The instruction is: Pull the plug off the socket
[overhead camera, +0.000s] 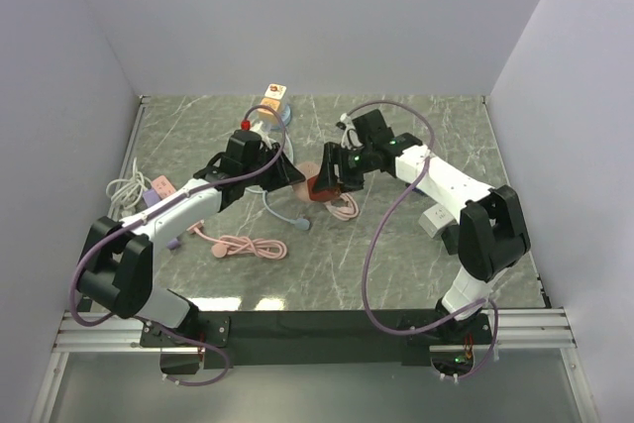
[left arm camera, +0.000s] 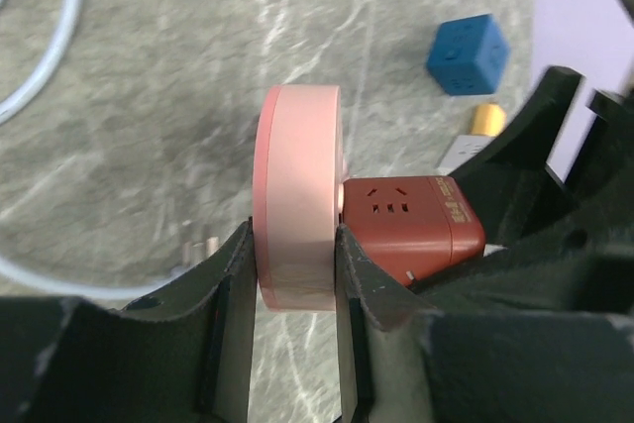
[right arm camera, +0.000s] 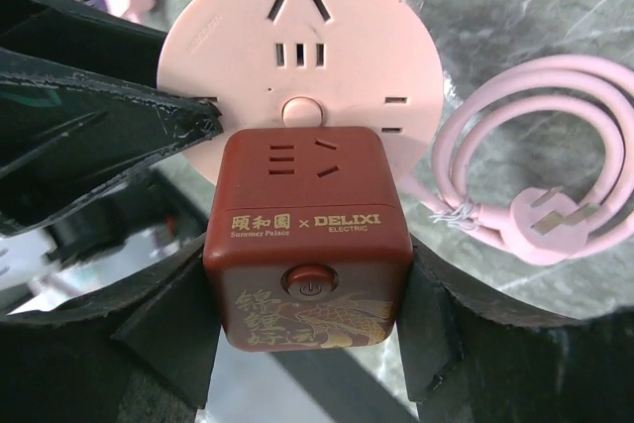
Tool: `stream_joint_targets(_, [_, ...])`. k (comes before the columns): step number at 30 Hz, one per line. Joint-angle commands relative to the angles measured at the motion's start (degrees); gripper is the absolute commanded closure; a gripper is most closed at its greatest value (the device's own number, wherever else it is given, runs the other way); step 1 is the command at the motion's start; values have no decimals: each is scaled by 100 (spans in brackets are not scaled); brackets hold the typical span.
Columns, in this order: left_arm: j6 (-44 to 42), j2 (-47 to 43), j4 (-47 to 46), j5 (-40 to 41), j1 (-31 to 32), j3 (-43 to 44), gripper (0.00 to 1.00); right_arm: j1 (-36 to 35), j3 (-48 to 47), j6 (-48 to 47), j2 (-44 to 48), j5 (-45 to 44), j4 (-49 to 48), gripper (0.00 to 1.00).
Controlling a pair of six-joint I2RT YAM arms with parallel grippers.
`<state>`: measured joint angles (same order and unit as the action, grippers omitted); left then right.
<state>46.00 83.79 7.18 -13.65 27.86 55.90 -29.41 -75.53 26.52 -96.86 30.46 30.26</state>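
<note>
A round pink socket (left arm camera: pixel 297 195) is clamped edge-on between the fingers of my left gripper (left arm camera: pixel 294 245). A dark red cube plug (right arm camera: pixel 307 235) with gold lettering sits flush against the socket's face (right arm camera: pixel 297 37). My right gripper (right arm camera: pixel 309 284) is shut on the cube's two sides. In the left wrist view the cube (left arm camera: pixel 406 225) juts out to the right of the disc. In the top view the two grippers (overhead camera: pixel 292 173) (overhead camera: pixel 334 173) meet at the table's middle, with the red cube (overhead camera: pixel 319 187) between them, held above the marble top.
The socket's pink cable and plug (right arm camera: pixel 540 175) coil to the right. A second pink cable coil (overhead camera: pixel 253 245), a purple power strip (overhead camera: pixel 163 190) and white cable (overhead camera: pixel 124 188) lie at the left. A blue cube (left arm camera: pixel 468 53) and a white adapter (overhead camera: pixel 433 220) lie nearby.
</note>
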Motion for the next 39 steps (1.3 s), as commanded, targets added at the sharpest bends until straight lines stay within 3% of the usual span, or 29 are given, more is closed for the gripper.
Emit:
stream_joint_targets(1, [-284,-161,-182,195,1,-263,99,584,-647,-182,220,891,199,100])
stream_joint_targets(7, [-223,-91,-296,143,-43,-440,99,858,-920,-455,211,857,674,100])
stream_joint_targets(13, [-223,93,-191,64,-52,-28,99,174,-437,45,334,84,157,100])
stream_joint_targets(19, [-258,164,-76,91,-61,132,100,190,-94,187,782,-382,32,100])
stream_joint_targets(27, [-214,120,-103,47,-158,53,99,1190,-375,-50,1169,-127,409,100])
stream_joint_targets(30, [-161,24,-112,-146,-193,131,100,1516,-602,-104,1117,-820,857,100])
stream_joint_targets(34, [-73,-362,-42,-472,-202,727,100,2314,-735,133,1046,-2731,1420,100])
stream_joint_targets(39, [-74,-986,773,-646,-815,1274,99,3256,-384,547,1020,-3388,1474,100])
